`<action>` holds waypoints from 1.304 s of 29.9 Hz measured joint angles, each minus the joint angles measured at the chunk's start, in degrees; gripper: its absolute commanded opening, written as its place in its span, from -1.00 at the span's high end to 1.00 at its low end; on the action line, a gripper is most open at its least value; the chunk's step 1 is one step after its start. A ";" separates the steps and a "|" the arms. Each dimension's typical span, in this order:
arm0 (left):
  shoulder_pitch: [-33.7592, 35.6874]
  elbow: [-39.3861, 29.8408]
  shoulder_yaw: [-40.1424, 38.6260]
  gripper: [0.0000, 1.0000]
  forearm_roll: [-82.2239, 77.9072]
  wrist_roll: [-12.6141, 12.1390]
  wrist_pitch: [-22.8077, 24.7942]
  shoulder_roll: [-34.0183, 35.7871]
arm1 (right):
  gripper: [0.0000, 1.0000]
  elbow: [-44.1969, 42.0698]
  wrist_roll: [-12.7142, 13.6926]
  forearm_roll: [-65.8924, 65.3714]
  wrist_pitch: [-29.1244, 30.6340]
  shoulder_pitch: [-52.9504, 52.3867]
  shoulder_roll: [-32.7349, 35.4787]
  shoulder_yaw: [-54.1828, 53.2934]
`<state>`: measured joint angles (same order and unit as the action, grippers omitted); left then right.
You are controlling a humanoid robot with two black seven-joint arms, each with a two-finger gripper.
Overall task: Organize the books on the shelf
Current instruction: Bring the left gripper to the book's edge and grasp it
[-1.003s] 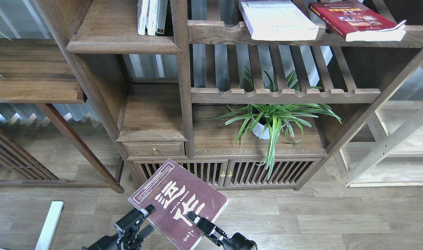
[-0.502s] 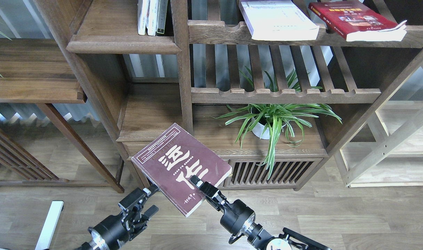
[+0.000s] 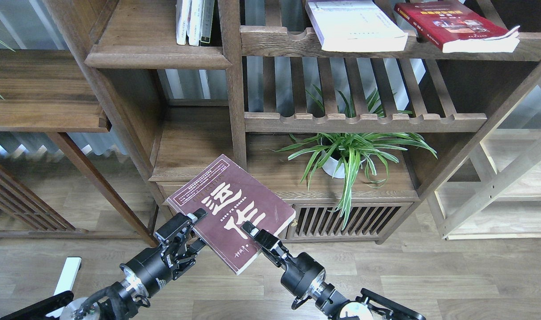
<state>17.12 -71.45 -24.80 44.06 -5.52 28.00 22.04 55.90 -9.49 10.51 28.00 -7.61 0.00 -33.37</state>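
Note:
The maroon book (image 3: 229, 209) with big white characters is held flat and tilted in front of the bookcase's drawer. My right gripper (image 3: 249, 231) is shut on its near edge. My left gripper (image 3: 196, 231) is open at its left edge, one finger over the cover and one beneath. A thick white book (image 3: 355, 24) and a red book (image 3: 452, 24) lie flat on the slatted rack at the top right. The solid shelf (image 3: 157, 58) at the top left carries a few upright books (image 3: 195, 22). A second solid board (image 3: 195, 171) lies just beyond the held book.
A potted spider plant (image 3: 346, 151) stands on the cabinet top to the right of the book. A brass-knobbed drawer and slatted cabinet doors (image 3: 337, 220) sit below. A dark side table (image 3: 39, 93) is at the left and a pale wooden rack (image 3: 510, 186) at the right.
The maroon book has moved forward toward the drawer and slightly up. My left gripper has moved up to the book's left edge; the right gripper kept its hold.

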 measured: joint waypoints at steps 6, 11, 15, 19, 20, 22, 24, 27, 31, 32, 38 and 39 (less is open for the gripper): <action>0.93 0.21 -0.99 -0.81 0.04 -3.98 0.00 -0.31 | 0.95 0.02 0.00 0.04 0.00 0.22 0.00 0.37; 1.10 0.35 -1.28 -0.54 0.08 -4.93 0.00 -0.31 | 0.95 0.13 -0.02 -0.01 0.00 0.29 0.00 0.49; 1.00 0.42 -1.29 -0.33 0.08 -5.00 0.00 -0.21 | 0.95 0.20 0.00 -0.12 0.00 0.32 0.00 0.57; 0.76 0.44 -1.29 -0.39 0.08 -5.00 0.00 0.00 | 0.95 0.28 0.01 -0.21 0.00 0.39 0.00 0.67; 0.68 0.50 -1.29 -0.42 0.08 -4.82 0.00 -0.03 | 0.95 0.28 0.03 -0.23 0.00 0.40 0.00 0.70; 0.64 0.68 -1.29 -0.44 -0.13 -4.56 0.00 -0.01 | 0.95 0.28 0.08 -0.27 0.00 0.41 0.00 0.76; 0.67 0.76 -1.29 -0.42 -0.45 -4.64 0.00 0.41 | 0.95 0.28 0.09 -0.27 0.01 0.41 0.00 0.76; 0.62 0.78 -1.36 -0.34 -0.56 -5.06 0.00 1.21 | 0.95 0.28 0.09 -0.29 0.00 0.41 0.00 0.77; 0.61 1.09 -1.41 -0.18 -0.69 -5.88 0.00 1.28 | 0.95 0.28 0.08 -0.31 0.00 0.42 0.00 0.79; 0.77 1.17 -1.44 -0.12 -0.70 -6.03 0.00 1.22 | 0.95 0.28 0.07 -0.31 0.00 0.42 0.00 0.81; 0.79 1.53 -3.26 0.17 -0.70 -7.58 0.00 1.19 | 0.95 0.28 0.06 -0.30 0.03 0.56 -0.01 0.84; 0.65 1.64 -3.65 0.20 -0.69 -7.71 0.00 1.16 | 0.95 0.28 0.06 -0.30 0.04 0.57 -0.01 0.85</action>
<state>17.78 -69.81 -28.45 43.37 -13.23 28.00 23.20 56.18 -9.43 10.21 28.04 -7.05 -0.01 -32.52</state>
